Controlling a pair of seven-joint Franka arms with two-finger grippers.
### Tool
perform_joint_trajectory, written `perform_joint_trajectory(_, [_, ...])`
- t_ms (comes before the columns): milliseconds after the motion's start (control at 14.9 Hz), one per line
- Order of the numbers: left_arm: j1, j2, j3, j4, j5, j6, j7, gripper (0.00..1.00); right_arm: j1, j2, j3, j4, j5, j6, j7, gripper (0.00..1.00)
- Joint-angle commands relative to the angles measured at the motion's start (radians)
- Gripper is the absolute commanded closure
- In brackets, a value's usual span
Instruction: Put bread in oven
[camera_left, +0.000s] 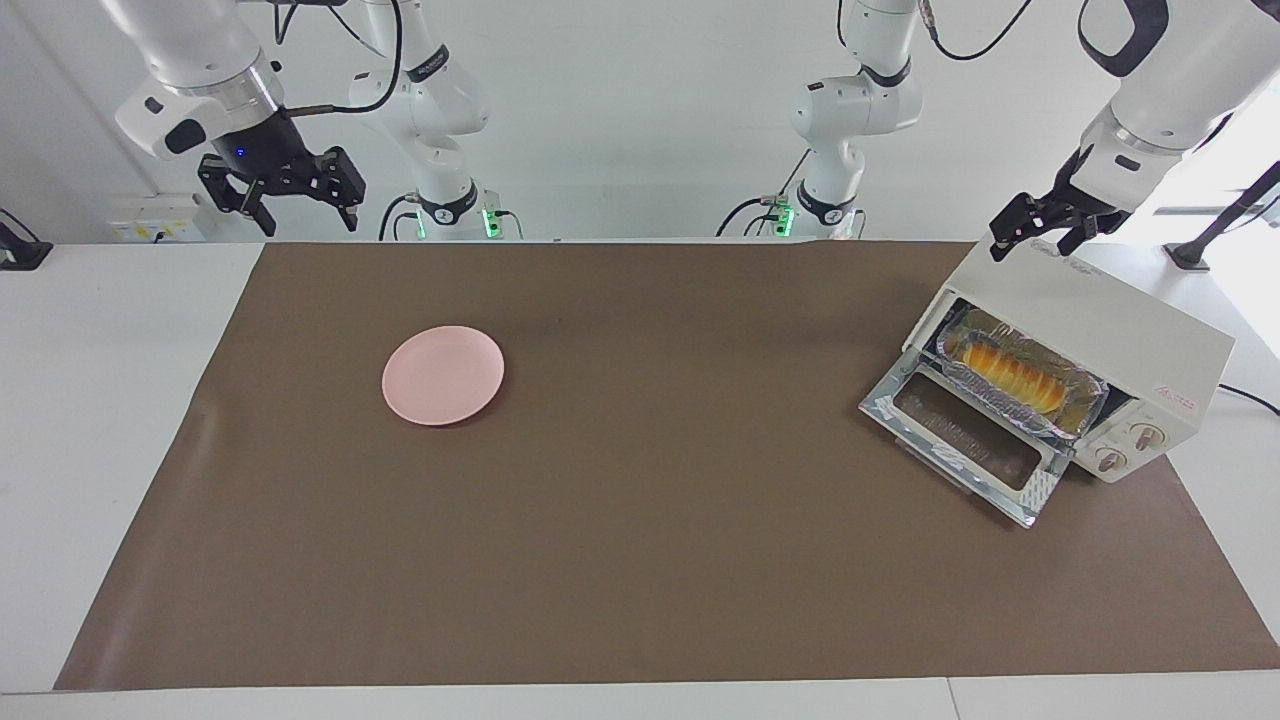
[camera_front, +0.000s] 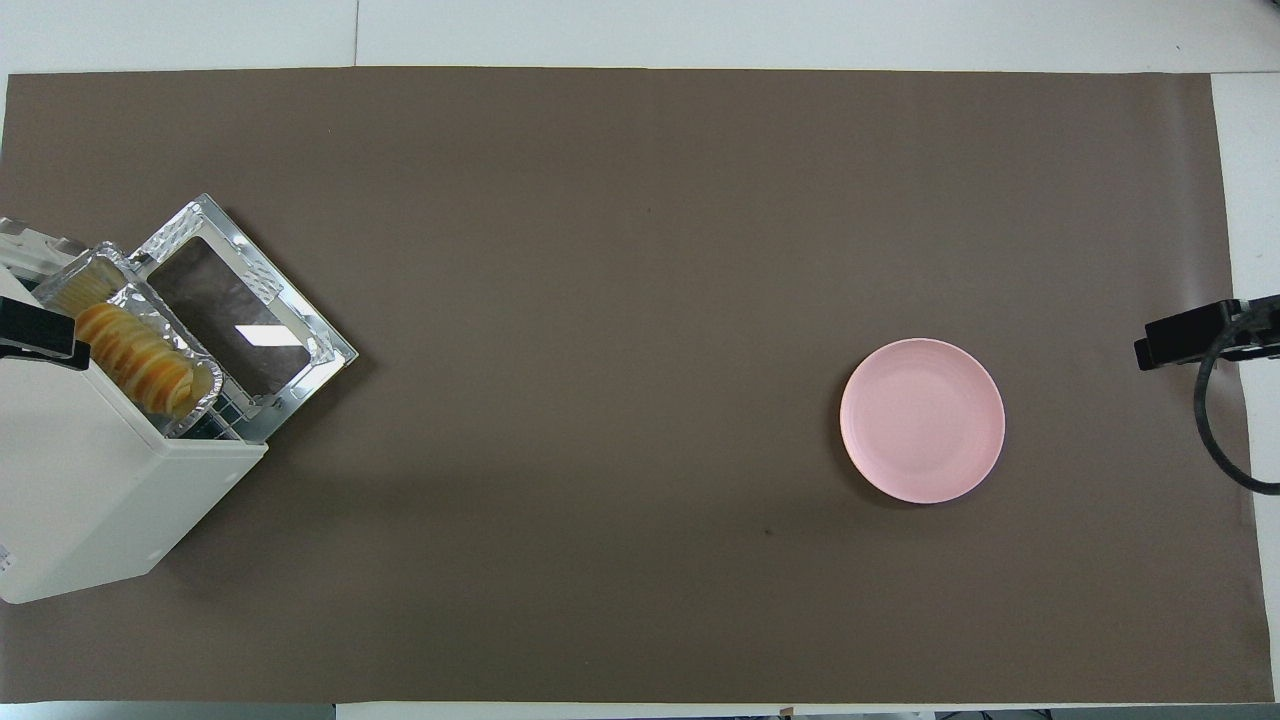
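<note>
**Bread in, door still down**

I see my right gripper (camera_left: 282, 192) released, waiting above the table edge near the round pink plate (camera_left: 443, 375). The ridged golden bread (camera_left: 1010, 376) sits in its crinkled foil tray (camera_left: 1085, 398) inside the cream-white toaster oven (camera_left: 1110, 320); my left gripper (camera_left: 1035, 232) hovers released over it. I judge only closing the glass drop door (camera_left: 965, 440) is left.

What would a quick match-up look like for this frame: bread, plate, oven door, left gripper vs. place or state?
Things:
1. bread
2. pink plate
3. oven door
4. left gripper

Places or states:
A. dropped open
B. bare, on the brown mat toward the right arm's end
C. in the foil tray at the oven mouth
D. open, over the oven's top

Pairs: 1-C, 2-B, 3-A, 4-D
</note>
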Motion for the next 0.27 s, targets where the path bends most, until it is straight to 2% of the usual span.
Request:
perform_joint_trajectory(0, [0.005, -0.008, -0.017, -0.007, -0.011, 0.028, 0.011, 0.0, -0.019, -0.023, 0.012, -0.025, 0.018, -0.005, 0.007, 0.0])
perform_joint_trajectory(201, [0.006, -0.006, -0.017, -0.002, -0.019, 0.032, 0.011, 0.0, -0.019, -0.023, 0.012, -0.025, 0.018, -0.005, 0.008, 0.0])
